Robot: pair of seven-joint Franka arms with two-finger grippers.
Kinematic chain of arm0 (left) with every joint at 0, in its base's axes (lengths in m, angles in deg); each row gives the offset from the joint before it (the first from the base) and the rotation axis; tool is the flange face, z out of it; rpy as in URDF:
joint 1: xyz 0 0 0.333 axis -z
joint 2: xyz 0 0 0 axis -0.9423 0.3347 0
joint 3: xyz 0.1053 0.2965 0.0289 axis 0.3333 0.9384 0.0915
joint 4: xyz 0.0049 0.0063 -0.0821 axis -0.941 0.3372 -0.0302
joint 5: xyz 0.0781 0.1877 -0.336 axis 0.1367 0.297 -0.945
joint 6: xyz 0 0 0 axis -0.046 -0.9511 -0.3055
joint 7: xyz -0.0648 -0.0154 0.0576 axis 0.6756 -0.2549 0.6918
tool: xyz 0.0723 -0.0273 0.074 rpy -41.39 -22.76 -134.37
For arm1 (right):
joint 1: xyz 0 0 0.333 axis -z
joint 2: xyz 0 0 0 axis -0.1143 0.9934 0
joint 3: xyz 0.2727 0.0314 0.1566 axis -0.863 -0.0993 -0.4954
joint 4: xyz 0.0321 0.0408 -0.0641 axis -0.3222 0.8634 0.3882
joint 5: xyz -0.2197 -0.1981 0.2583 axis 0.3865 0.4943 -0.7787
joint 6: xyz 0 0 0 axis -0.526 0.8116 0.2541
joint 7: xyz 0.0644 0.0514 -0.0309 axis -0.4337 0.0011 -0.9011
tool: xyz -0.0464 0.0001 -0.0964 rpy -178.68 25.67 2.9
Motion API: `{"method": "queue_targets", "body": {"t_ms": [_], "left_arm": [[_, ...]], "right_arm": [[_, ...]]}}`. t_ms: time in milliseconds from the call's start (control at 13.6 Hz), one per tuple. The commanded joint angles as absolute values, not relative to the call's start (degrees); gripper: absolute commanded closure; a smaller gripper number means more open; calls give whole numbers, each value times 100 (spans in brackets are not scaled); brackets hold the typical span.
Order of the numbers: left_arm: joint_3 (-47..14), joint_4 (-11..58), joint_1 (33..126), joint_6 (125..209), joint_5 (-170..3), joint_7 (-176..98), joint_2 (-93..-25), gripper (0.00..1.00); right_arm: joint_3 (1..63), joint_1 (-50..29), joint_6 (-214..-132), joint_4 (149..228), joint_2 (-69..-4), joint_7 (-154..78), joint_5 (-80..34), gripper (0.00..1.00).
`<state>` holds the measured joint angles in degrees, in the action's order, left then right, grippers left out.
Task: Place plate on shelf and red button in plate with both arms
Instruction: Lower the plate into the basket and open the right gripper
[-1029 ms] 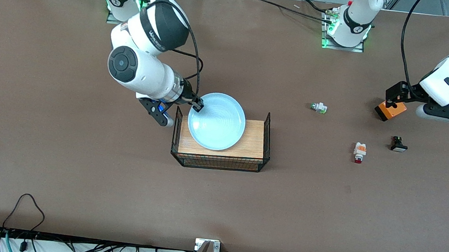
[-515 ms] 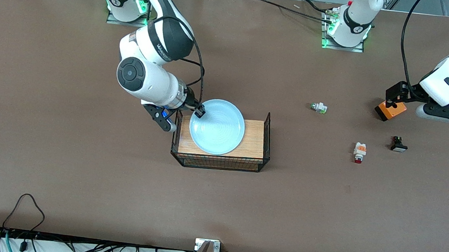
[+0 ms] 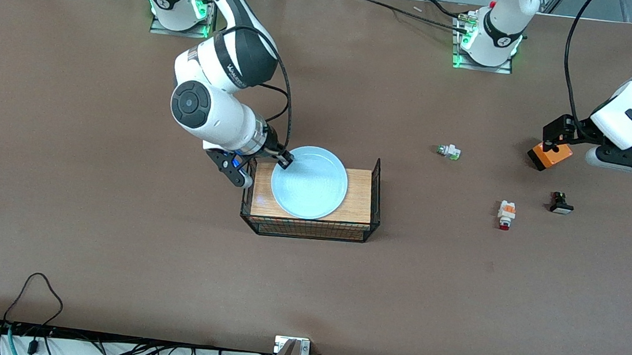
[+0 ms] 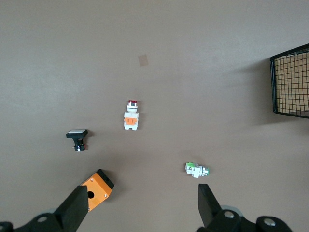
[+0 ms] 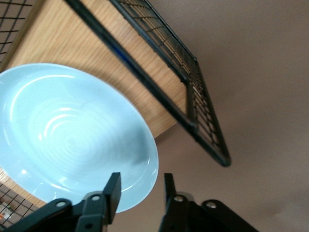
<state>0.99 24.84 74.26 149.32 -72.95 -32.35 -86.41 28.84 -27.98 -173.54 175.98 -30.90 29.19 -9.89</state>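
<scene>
Right gripper: we are letting go of the plate's rim, fingers opening, over the wire basket with the wooden floor.
Left gripper: we are waiting with fingers apart, over the counter at the left arm's end.
Red button: lying on the counter, untouched, between the black button and the basket.
Green-tipped part: lying near the red button, easily mistaken for it.
Risk: we are letting go at one edge only; the plate could tilt, strike the basket wall, or slip on release.
</scene>
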Motion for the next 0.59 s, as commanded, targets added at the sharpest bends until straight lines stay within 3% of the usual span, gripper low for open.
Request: {"method": "queue_targets", "body": {"t_ms": [0, 294, 515], "left_arm": [[147, 2430, 7493, 14851, -7181, -3275, -8642, 0], [156, 2439, 7484, 14851, -7199, -3301, -8590, 0], [156, 2413, 7484, 14449, -7260, -3371, -8319, 0]], "right_arm": [[2979, -2895, -17327, 17420, -3322, 2840, -879, 0], [2997, -2781, -17046, 17410, -3963, 2656, -450, 0], [3006, -2588, -16353, 17410, -4263, 1368, 567, 0]]}}
